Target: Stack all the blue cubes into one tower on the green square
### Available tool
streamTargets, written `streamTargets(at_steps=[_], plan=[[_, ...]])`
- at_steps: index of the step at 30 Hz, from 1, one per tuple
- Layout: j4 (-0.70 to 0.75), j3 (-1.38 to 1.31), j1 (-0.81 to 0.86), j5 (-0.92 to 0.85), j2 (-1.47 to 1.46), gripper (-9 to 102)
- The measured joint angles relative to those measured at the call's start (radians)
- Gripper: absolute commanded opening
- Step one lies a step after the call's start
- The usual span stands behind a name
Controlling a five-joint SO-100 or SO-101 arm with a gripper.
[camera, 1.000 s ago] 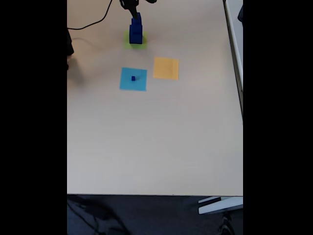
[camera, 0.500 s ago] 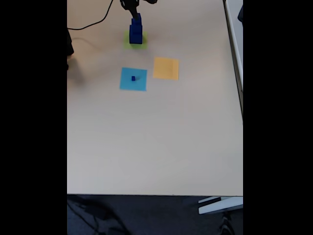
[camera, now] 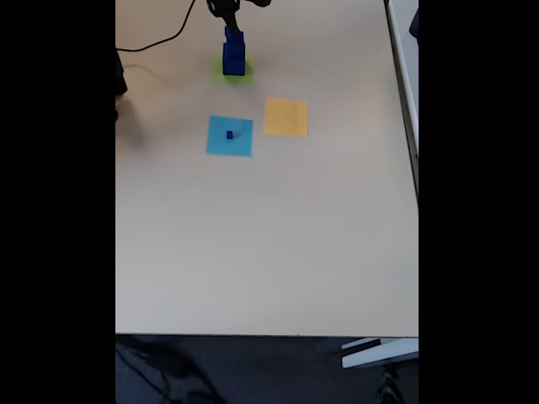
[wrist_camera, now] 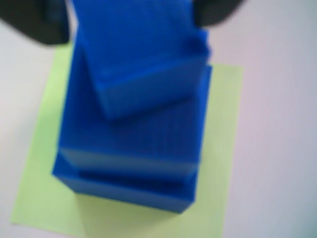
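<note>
The claw (wrist_camera: 130, 17) stood with its dark fingers (wrist_camera: 34, 22) flanking the top cube (wrist_camera: 143, 59) of the tower (camera: 233, 52); grip unclear. Since a second earlier, nothing visibly shifted. The matte, stepped stack sat on the flat green square (wrist_camera: 42, 188); the tiny cube (camera: 229, 135) stayed on the light-blue square (camera: 217, 145).

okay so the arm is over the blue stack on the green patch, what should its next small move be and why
Probably open and lift straight up. In the wrist view the top cube sits on the tower over the green square, somewhat skewed, with the dark fingers at its sides. The fixed view shows the tiny cube waiting on the light-blue square, likely next.
</note>
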Motion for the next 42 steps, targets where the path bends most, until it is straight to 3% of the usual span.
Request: streamTargets(at_steps=[22, 30, 42], plan=[[0.0, 0.0, 0.0, 0.0, 0.0, 12], [0.0, 0.0, 0.025, -0.031, 0.0, 0], [0.055, -0.101, 0.052, -0.086, 0.0, 0]])
